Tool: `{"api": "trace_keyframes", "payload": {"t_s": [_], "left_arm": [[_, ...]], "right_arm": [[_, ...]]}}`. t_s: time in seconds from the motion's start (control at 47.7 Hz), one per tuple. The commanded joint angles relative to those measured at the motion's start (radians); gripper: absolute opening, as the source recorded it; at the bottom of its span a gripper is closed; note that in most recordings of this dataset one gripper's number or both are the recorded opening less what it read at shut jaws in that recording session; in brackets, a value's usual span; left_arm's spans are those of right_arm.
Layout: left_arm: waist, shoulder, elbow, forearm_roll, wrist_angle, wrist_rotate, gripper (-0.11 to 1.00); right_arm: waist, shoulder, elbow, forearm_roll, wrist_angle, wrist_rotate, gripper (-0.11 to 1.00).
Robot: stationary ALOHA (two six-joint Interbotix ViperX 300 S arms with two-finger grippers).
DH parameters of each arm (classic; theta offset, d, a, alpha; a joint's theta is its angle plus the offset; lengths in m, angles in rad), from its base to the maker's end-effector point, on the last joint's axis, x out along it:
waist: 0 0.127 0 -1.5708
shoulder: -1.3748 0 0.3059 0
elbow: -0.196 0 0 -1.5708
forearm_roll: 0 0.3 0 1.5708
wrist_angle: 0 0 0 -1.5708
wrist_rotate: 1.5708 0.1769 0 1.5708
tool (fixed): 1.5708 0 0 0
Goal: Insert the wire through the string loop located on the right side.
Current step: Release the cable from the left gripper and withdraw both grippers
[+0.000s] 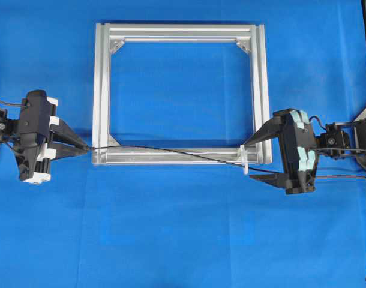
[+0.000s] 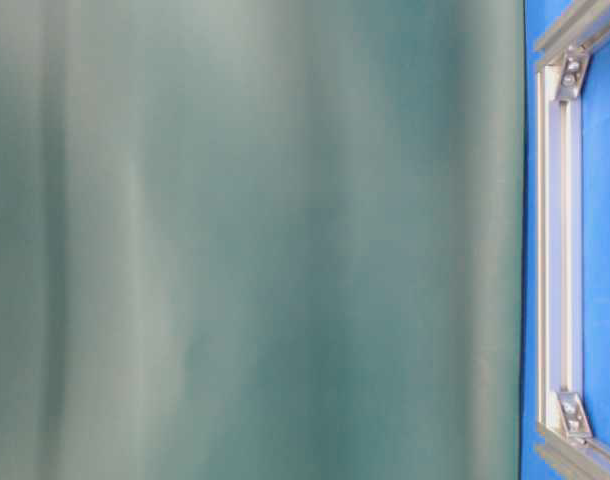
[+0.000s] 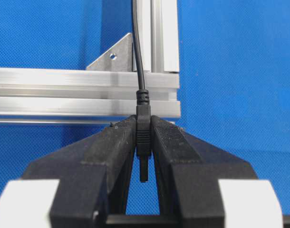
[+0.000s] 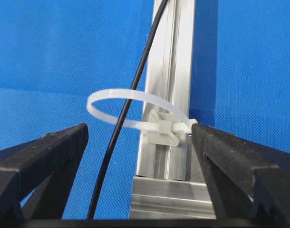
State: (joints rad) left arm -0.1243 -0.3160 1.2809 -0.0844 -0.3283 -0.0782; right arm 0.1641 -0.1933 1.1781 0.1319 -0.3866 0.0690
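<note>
The wire (image 1: 171, 150) is a thin black cable lying over the front bar of the silver frame (image 1: 100, 90), from the left corner to the right one. My left gripper (image 1: 82, 147) is shut on the wire's plug tip (image 3: 143, 135), just outside the frame's front left corner. In the left wrist view the plug stands between the pads of the left gripper (image 3: 143, 124). The string loop (image 4: 117, 105) is a white tie ring on the frame's front right corner (image 1: 245, 161). The wire (image 4: 117, 133) crosses its opening, in front of the near strip. My right gripper (image 1: 255, 158) is open, one finger on either side of the loop, and the right gripper (image 4: 139, 132) holds nothing.
The frame (image 2: 555, 250) lies flat on a blue cloth, with silver triangular brackets (image 1: 116, 45) in its corners. A green curtain (image 2: 255, 240) hangs behind the table. The right arm's own cables (image 1: 345, 177) trail off to the right.
</note>
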Motion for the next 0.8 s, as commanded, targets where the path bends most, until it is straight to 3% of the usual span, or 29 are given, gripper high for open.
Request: {"api": "trace_keyframes", "payload": {"t_s": [0.0, 0.105, 0.356, 0.524, 0.775], "left_arm": [[-0.002, -0.005, -0.014, 0.003, -0.002, 0.0, 0.08], [-0.002, -0.005, -0.014, 0.003, 0.011, 0.0, 0.14], [-0.002, -0.003, -0.015, 0.003, 0.017, 0.005, 0.83], [0.0, -0.005, -0.014, 0.003, 0.017, 0.0, 0.76], [-0.002, -0.041, -0.057, 0.003, 0.02, 0.002, 0.76]], "right_arm": [[0.002, -0.017, -0.015, 0.003, -0.002, -0.002, 0.93], [0.002, -0.018, -0.015, 0.003, -0.002, -0.002, 0.93], [-0.005, -0.043, -0.011, 0.003, 0.015, -0.002, 0.93], [-0.009, -0.058, -0.008, 0.003, 0.021, -0.002, 0.93], [-0.028, -0.11, -0.026, 0.003, 0.106, -0.002, 0.93]]}}
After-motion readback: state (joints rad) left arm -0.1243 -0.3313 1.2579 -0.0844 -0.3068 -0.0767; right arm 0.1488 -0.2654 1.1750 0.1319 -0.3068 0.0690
